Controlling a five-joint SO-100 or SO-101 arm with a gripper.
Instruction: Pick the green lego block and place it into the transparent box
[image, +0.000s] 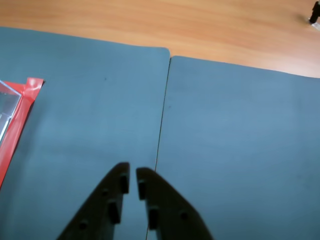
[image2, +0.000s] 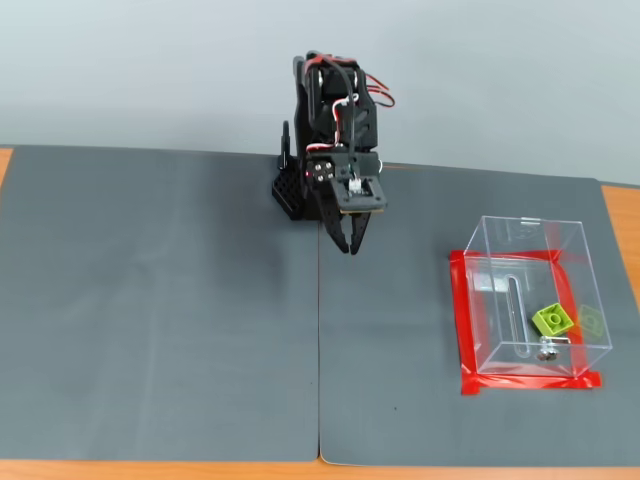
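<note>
- Since the green lego block (image2: 553, 318) already lies inside the transparent box (image2: 530, 300), down near the front right corner of its floor in the fixed view, I judge the placing done and the step in hand to be parking the arm cleanly.
- From the arm's base (image2: 290, 195) in the fixed view, the box sits at about 4 o'clock, well apart from the gripper (image2: 351, 247).
- I read the gripper as nearly closed: in the wrist view the two fingers (image: 112, 200) leave only a thin slit between their tips, and nothing is held between them.
- It hangs above the seam (image: 161, 125) where the two grey mats (image2: 150, 300) meet, slanting forward, clear of the surface as far as I can tell.
- In the wrist view only a corner of the box and its red tape (image: 22, 107) show, at 9 o'clock, so I lean on the fixed view for the block.
- To finish well, I would keep the fingers as they are, fold the arm back slowly towards its base, and avoid any sweep towards 4 o'clock that could nudge the box off its tape.
- A faint green patch on the right wall looks like the block's reflection; I count one block only.
</note>
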